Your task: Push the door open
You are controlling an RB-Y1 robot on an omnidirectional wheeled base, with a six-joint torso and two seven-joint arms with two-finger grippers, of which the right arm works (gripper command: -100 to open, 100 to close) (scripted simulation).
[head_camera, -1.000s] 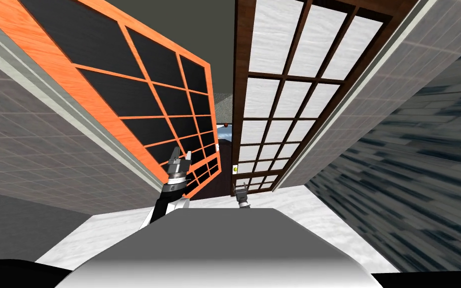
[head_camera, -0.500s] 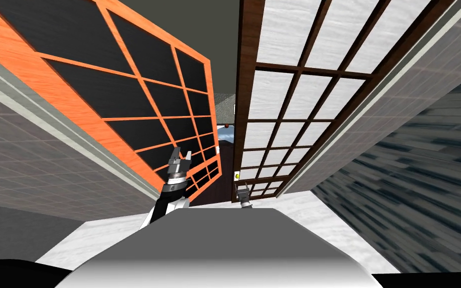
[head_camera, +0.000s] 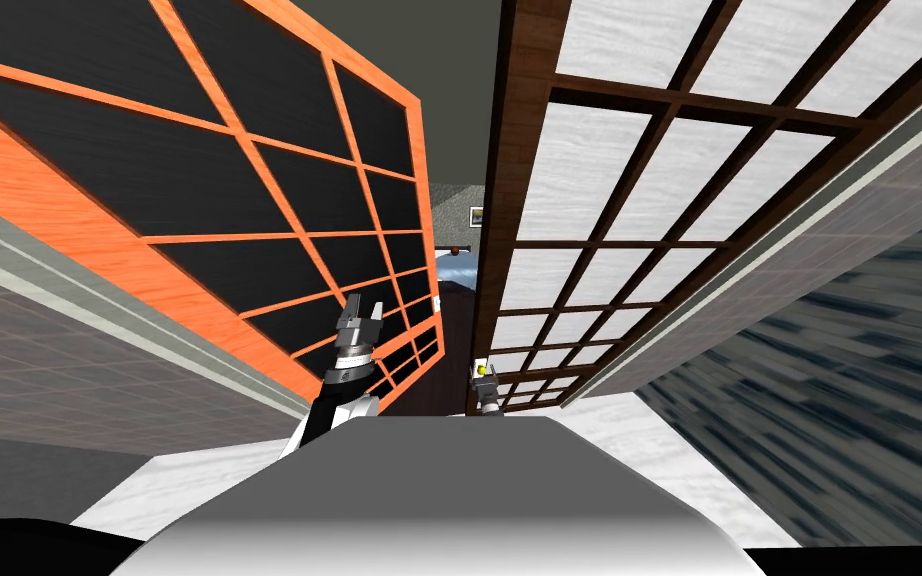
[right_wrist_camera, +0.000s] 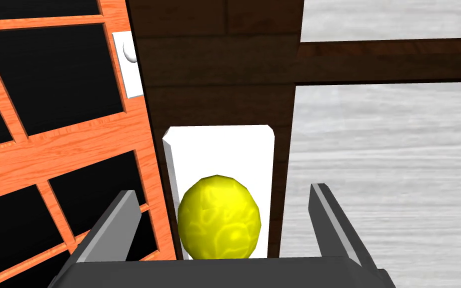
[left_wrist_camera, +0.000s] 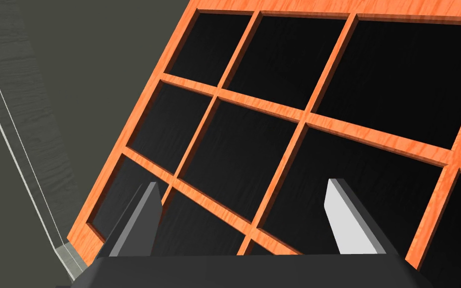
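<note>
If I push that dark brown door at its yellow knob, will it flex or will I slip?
The dark brown door looks rigidly framed, so it probably swings as one piece. The yellow knob is round and glossy, so the open right end effector may slide off.

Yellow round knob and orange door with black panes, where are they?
Yellow round knob (right_wrist_camera: 219,216): right wrist view, middle of the ball.
Orange door with black panes (left_wrist_camera: 374,137): left wrist view, on an orange crossbar.
</note>
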